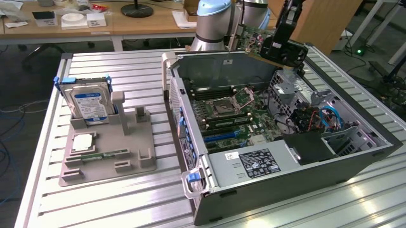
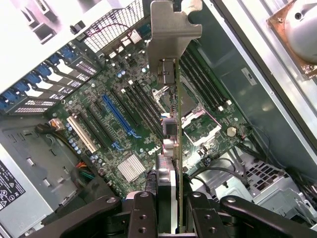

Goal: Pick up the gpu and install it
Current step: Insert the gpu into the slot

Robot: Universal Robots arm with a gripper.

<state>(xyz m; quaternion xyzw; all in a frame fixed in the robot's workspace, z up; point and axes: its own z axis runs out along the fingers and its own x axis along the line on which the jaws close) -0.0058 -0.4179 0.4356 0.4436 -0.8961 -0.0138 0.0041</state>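
We see the gripper clenched on the gpu, holding it tilted in the air above the far corner of the open case, clear of the board. In the wrist view the card sits edge-on between the two fingers, with its silver bracket at the end away from the gripper. Beneath it lies the motherboard, with a long blue slot and a CPU socket. On the exterior view's left, a grey holder on the table carries a hard drive standing upright and a memory stick lying flat.
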